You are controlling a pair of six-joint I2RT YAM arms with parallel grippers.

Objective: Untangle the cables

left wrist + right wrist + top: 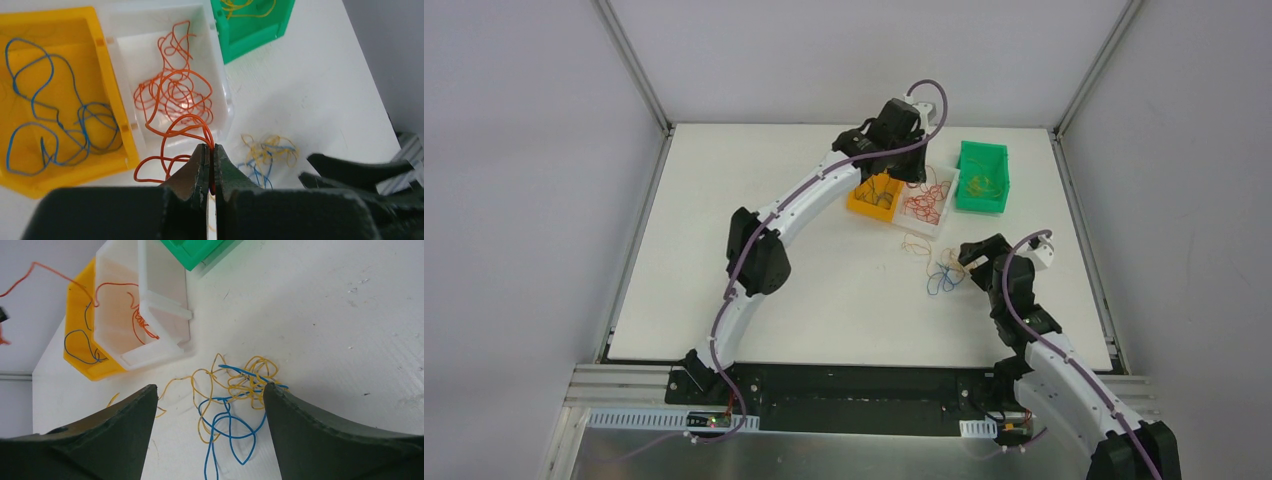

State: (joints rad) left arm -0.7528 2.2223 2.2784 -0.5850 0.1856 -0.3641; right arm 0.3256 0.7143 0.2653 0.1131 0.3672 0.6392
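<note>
Sorting under way — my left gripper (210, 150), jaws clamped on an orange wire (186, 117), hangs at the edge of the white bin (220, 65) of orange strands; letting go comes next, I judge. My right gripper (210, 387), jaws spread wide, hovers over the yellow-and-blue tangle (240, 385) on the white tabletop (325, 315) — it must pinch one strand only. Plain grey panels (524, 200) wall the cell.

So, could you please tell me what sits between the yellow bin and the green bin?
A white bin holding orange wires sits between the yellow bin and the green bin, as the left wrist view shows plainly.
</note>
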